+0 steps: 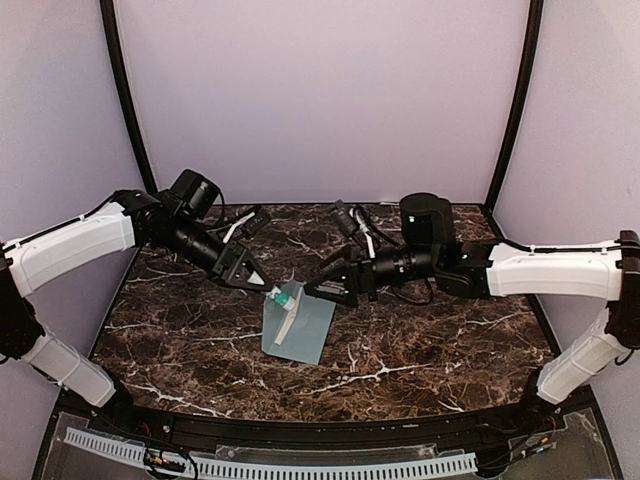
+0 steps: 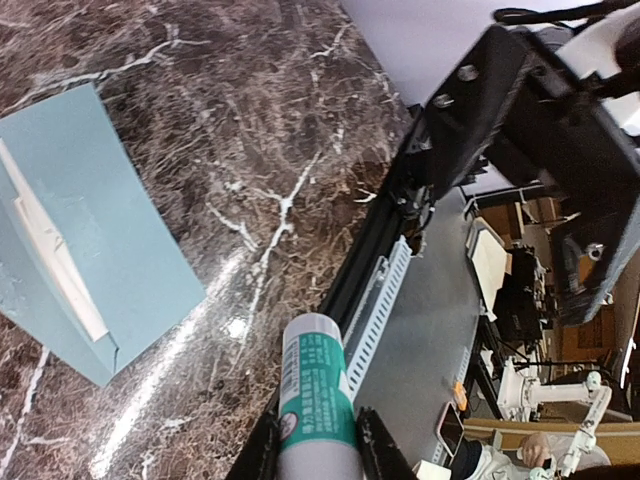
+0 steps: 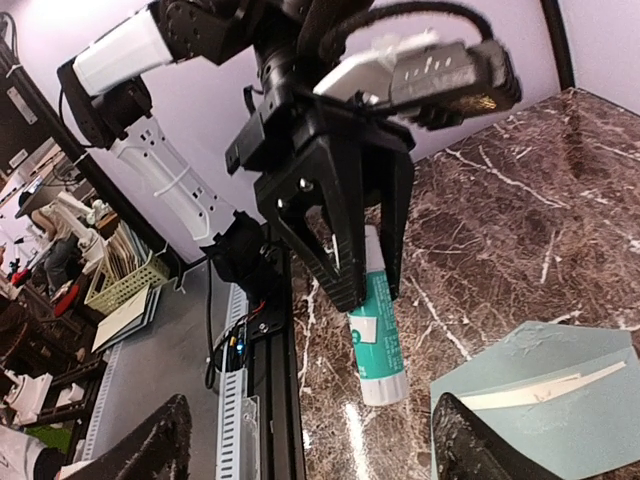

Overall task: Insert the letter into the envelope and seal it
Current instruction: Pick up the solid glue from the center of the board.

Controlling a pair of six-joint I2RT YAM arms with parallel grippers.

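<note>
Teal paper sits at the middle of the scene: the envelope (image 1: 305, 330) lies flat on the dark marble table (image 1: 430, 340), just in front of the 2 hands and farther from the arm bases than either of them. Its flap appears folded open to one side. Of the letter (image 2: 62, 268) only a narrow whitish strip seems to show, running along the crease between flap and body; so little is visible that I cannot be sure it is the sheet

The left hand (image 1: 263, 283) reaches in from the left and is clamped on a glue stick (image 2: 318, 385), a white tube with a teal-green label. Both fingers (image 2: 380, 455) grip it near one end, and the other end points out over the table toward the envelope. In the top view the stick hangs by the envelope's upper left corner; whether it touches the paper I cannot tell

The right hand (image 1: 318, 288) comes in from the right, facing the left hand and close beside the stick. Its fingers (image 3: 150, 445) stand wide apart with nothing between them
</note>
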